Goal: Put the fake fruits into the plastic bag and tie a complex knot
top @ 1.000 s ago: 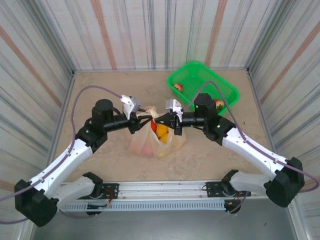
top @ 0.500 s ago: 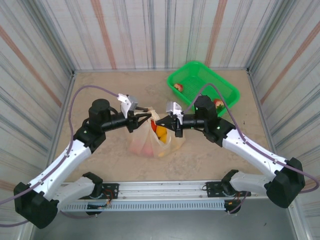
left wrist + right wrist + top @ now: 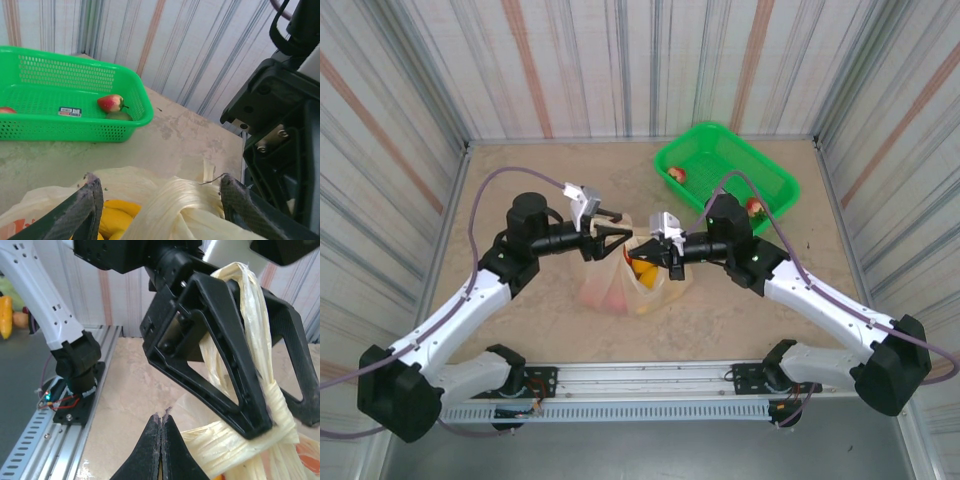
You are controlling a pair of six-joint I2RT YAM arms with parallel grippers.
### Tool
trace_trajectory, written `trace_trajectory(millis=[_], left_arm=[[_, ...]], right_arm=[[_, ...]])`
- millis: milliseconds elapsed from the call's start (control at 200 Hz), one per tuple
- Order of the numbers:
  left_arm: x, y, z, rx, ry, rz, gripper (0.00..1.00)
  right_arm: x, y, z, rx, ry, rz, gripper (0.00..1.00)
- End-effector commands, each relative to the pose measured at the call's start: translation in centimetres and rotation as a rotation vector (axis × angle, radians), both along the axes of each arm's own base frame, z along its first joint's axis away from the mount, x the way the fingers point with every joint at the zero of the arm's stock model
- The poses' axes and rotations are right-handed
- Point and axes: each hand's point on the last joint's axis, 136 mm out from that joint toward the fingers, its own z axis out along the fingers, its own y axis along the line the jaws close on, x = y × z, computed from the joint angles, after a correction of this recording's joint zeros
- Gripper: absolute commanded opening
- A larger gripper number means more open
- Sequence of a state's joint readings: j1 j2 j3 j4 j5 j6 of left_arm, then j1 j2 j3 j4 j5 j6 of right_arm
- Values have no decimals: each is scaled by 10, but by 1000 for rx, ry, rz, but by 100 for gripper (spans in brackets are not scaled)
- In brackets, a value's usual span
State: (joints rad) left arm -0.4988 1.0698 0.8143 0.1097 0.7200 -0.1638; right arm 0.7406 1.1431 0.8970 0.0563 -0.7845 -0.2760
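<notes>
The plastic bag (image 3: 615,288) sits at the middle of the worktop (image 3: 550,312), with yellow fake fruits (image 3: 116,216) showing inside. Its twisted handles (image 3: 260,390) stand between the spread fingers of the open left pincer (image 3: 159,186). The right pincer (image 3: 161,420) is closed just beside them. At the far right, a green basket (image 3: 60,131) holds a red fruit (image 3: 111,103).

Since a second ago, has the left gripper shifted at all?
Yes. The left gripper turned slightly, its jaws opening around the handle of the plastic bag.
</notes>
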Motion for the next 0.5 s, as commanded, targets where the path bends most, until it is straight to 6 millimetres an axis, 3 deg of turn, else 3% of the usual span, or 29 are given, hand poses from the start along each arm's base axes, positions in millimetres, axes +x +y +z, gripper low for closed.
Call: trace_trajectory(millis=[0, 165, 401, 496], left_arm=[[-5, -5, 9, -25, -1, -38, 64], [-6, -7, 8, -20, 8, -60, 56], [-11, -11, 9, -14, -2, -117, 15], [-13, -12, 10, -11, -16, -132, 2]], right_arm=[[-5, 2, -4, -24, -36, 24, 0], [-2, 3, -22, -97, -68, 15, 0], [8, 0, -33, -139, -99, -34, 0], [10, -1, -32, -137, -107, -43, 0]])
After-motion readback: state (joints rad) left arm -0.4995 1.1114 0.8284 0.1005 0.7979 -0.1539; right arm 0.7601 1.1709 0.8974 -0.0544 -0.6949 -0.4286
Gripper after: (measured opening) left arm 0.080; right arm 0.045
